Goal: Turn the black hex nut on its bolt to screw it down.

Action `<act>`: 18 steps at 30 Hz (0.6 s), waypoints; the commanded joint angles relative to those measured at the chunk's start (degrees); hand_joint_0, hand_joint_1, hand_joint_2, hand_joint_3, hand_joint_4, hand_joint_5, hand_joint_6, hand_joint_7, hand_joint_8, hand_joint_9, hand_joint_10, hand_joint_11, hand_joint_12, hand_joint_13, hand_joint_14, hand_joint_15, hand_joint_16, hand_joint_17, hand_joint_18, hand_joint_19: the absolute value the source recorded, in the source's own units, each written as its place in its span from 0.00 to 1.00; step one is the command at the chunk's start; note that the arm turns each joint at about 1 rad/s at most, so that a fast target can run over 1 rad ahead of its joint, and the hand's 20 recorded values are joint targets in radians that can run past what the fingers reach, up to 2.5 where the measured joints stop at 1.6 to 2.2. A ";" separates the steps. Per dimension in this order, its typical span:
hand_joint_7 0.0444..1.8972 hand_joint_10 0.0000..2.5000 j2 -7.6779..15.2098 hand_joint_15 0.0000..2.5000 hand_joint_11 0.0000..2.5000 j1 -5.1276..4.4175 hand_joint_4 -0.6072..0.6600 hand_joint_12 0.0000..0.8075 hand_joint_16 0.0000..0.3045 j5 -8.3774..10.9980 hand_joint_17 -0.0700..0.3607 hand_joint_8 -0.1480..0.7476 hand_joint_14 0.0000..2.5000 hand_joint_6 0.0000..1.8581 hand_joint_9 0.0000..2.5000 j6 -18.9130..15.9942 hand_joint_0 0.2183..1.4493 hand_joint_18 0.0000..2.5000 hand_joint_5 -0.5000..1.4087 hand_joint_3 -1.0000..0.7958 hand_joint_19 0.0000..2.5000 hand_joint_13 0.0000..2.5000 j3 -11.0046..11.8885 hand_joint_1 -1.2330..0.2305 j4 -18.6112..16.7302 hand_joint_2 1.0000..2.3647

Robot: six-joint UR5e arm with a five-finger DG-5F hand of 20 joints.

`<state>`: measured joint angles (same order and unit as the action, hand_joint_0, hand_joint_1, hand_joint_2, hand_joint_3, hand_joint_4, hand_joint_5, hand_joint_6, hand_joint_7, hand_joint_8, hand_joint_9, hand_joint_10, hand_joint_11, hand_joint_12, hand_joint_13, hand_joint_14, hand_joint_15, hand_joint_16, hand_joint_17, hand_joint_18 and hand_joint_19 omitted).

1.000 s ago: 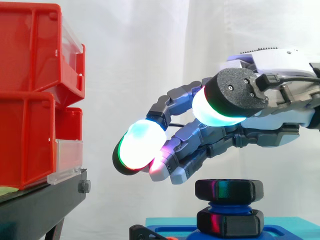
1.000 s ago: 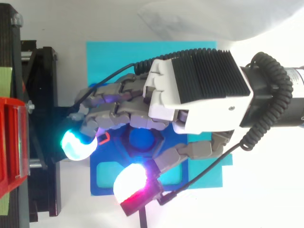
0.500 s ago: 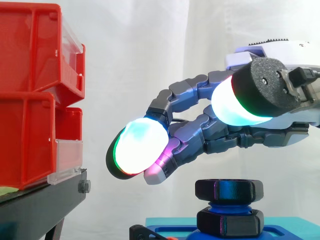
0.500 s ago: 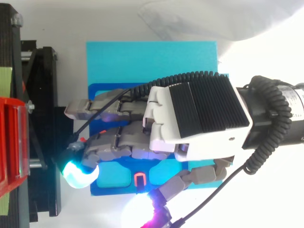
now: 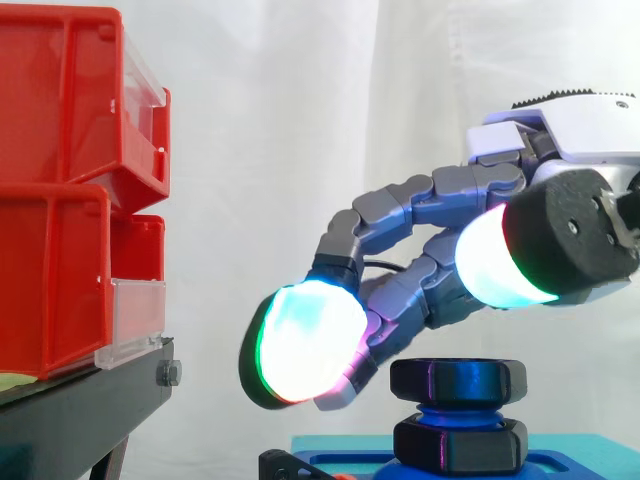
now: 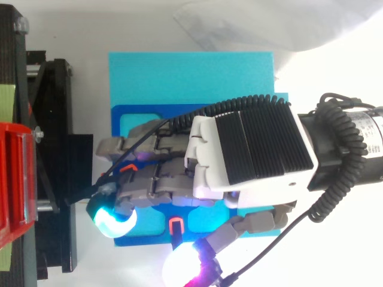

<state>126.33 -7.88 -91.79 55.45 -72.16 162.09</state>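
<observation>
We note black hex nut [image 5: 457, 380] high on blue bolt [image 5: 455, 412], which stands upright on blue base [image 5: 575, 468]. Second black nut [image 5: 460, 445] sits lower on same bolt, down against base. Hand [image 6: 251, 149] hovers above base, fingers loosely arched and spread, gripping nothing. Glowing fingertips [image 5: 305, 340] hang over base's left end and past its front edge, near top nut. Red bins [image 5: 60, 200] stand well left of base.

Grey segmented fingers [image 5: 420, 195], glowing cyan-white pads [image 5: 305, 335], white hand [image 6: 209, 167] shell, black ribbed cover.
</observation>
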 commanded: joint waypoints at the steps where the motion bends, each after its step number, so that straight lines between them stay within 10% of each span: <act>1: 0.48 0.00 0.06 0.04 0.10 0.32 0.76 0.45 0.18 -1.02 0.44 0.55 0.00 0.27 0.23 3.08 0.25 0.17 0.19 0.28 0.17 0.20 0.00 0.49 0.95 0.00; 18: 0.46 0.00 -0.03 0.12 0.16 1.20 0.73 0.44 0.17 -1.29 0.44 0.54 0.00 0.27 0.30 7.30 0.26 0.30 0.18 0.28 0.23 0.33 0.00 0.49 0.86 0.00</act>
<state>126.31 -6.74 -93.06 62.07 -72.15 163.00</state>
